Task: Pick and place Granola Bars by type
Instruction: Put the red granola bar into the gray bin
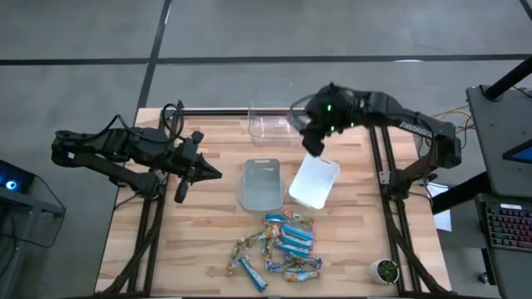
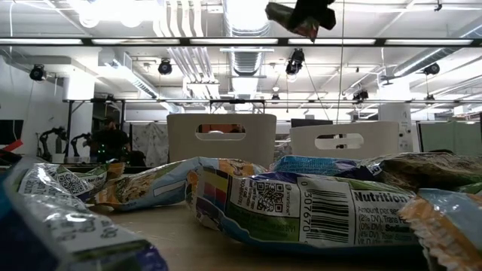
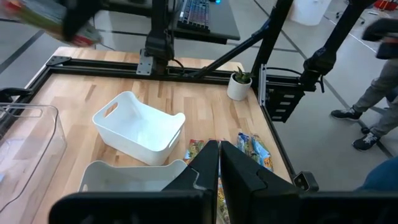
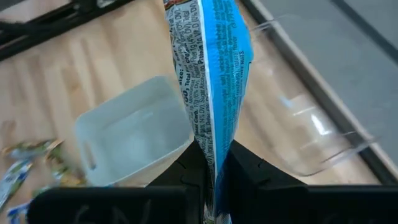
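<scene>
A pile of granola bars [image 1: 278, 245], some blue and some greenish-gold, lies on the table's near part; it fills the foreground of the low view [image 2: 301, 207]. My right gripper [image 1: 314, 137] is high above the table between the clear bin [image 1: 270, 123] and the white bin [image 1: 314, 180], shut on one blue bar [image 4: 214, 74]. In the low view it shows at the top edge [image 2: 301, 15]. My left gripper [image 3: 219, 165] waits shut over the table's left side [image 1: 199, 170], touching nothing. My right gripper pinches the blue bar by one end [image 4: 214, 146] between its two fingers [image 4: 183, 168]. The rest of the wrapper sticks out ahead of the fingertips, edge-on and slightly twisted. The bar is lifted clear, high over the white bin [image 4: 130, 137].
A grey bin [image 1: 259, 183] sits beside the white one at the table's middle; the clear bin [image 4: 311, 124] stands at the far edge. A small potted plant [image 1: 384, 270] is at the near right corner. A person's legs [image 3: 379, 93] show beyond the table.
</scene>
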Motion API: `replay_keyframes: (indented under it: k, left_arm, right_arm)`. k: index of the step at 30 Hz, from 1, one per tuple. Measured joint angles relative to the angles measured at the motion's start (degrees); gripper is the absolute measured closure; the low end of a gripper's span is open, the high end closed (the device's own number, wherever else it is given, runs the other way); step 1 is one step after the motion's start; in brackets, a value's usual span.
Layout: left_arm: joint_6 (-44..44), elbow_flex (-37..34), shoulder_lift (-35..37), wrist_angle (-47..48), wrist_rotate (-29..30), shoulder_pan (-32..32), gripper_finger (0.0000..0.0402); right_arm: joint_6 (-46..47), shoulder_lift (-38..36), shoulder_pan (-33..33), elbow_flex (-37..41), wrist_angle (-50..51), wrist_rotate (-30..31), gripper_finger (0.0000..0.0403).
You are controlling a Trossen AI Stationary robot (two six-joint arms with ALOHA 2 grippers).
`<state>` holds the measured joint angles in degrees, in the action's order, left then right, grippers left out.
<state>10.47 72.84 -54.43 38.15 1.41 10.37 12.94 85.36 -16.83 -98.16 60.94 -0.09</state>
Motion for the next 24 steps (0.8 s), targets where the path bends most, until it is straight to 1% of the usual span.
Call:
replay_keyframes:
  k: [4,9,12,14,19,24]
  left_arm:
    - [-0.1,0.0,0.0,0.0,0.0,0.0,0.0401]
    - [-0.3,0.0,0.0,0.0,0.1,0.0,0.0401]
    - [-0.3,0.0,0.0,0.0,0.2,0.0,0.0401]
    - [-0.3,0.0,0.0,0.0,0.2,0.0,0.0401]
    - [-0.1,0.0,0.0,0.0,0.2,0.0,0.0401]
    - [0.0,0.0,0.0,0.0,0.2,0.0,0.0401]
  right_arm:
    - [-3.6,0.0,-5.0,-0.1,-0.2,-0.9,0.0372]
    - [-7.5,0.3,-9.5,0.1,-1.7,-3.8,0.0372]
    - [-9.0,1.4,-11.9,0.2,-2.4,-6.8,0.0372]
    - [-9.6,2.7,-12.8,0.2,-3.1,-8.0,0.0372]
    - [-12.6,7.5,-14.2,0.0,-3.3,-8.1,0.0372]
    - [-16.1,13.1,-15.2,-2.8,-3.3,-7.9,0.0372]
